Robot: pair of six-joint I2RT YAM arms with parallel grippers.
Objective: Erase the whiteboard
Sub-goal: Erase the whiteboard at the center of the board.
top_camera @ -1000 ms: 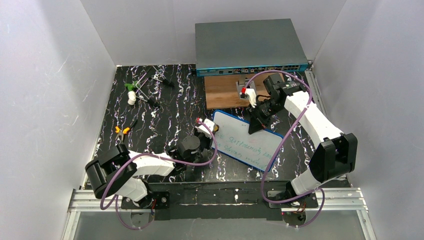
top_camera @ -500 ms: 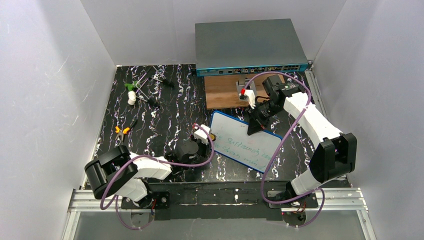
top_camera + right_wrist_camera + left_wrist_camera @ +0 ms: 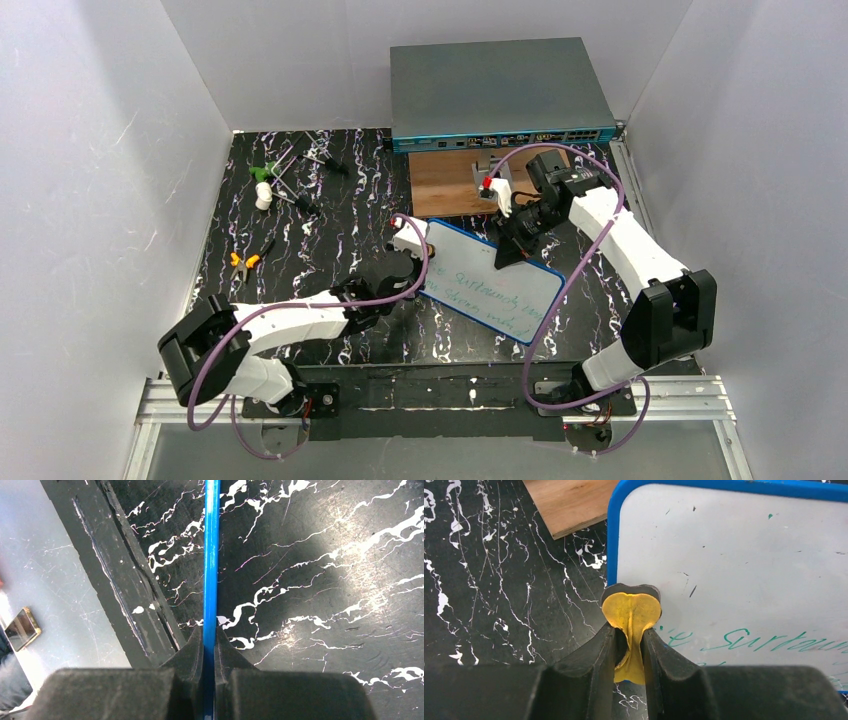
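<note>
The whiteboard is held tilted above the black marbled table, its blue rim showing and green writing across its lower part; its upper part is wiped white. My left gripper is shut on a yellow eraser pad. The pad presses on the board just inside its left rim, above the first written line. My right gripper is shut on the board's far edge, and the right wrist view shows the blue rim edge-on between the fingertips of that gripper.
A large grey box with ports stands at the back, a wooden plank in front of it. Pens and small tools lie at the back left, orange-handled pliers at the left. White walls close in three sides.
The left gripper with the pad drew back toward its base, then pushed forward to the board's upper left corner. The board shifted slightly. The right gripper kept its hold.
</note>
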